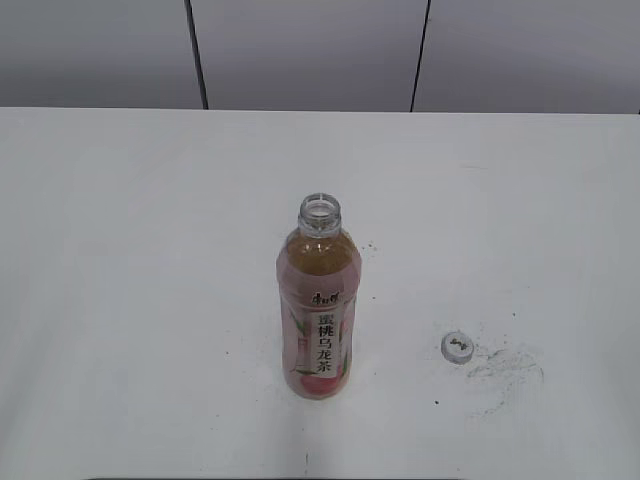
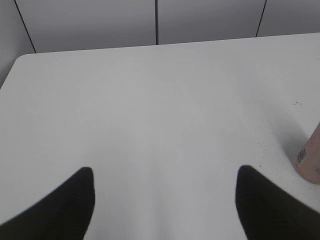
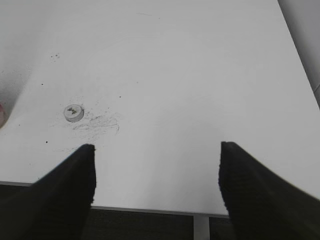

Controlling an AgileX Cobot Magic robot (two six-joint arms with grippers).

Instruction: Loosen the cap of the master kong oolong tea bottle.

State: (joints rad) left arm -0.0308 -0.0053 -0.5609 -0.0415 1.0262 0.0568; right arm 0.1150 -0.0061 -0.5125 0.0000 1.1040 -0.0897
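Black fingertips frame the lower corners of each wrist view, and both pairs stand wide apart with nothing between them. The left gripper (image 2: 165, 205) hangs over bare white table (image 2: 150, 110), with only a pink sliver of the master kong oolong tea bottle (image 2: 311, 160) at the right edge of its view. The right gripper (image 3: 157, 190) sits back near the table's front edge, spread and empty, with the cap (image 3: 74, 113) ahead and to its left, lying on the tabletop beside some grey scuff marks (image 3: 97, 122).

Neither arm appears in the exterior view. It shows the bottle (image 1: 319, 300) upright near the middle of the table (image 1: 120, 250), its neck open and bare. The cap (image 1: 457, 346) rests flat to the bottle's right, well apart from it.

Judged from how things lie, the loosening looks more than done: the cap is fully off and both arms are clear. Little seems left beyond keeping the grippers away from the open bottle, which could spill if knocked.

Only the exterior view shows the open neck and the label; only the right wrist view shows the cap close up.
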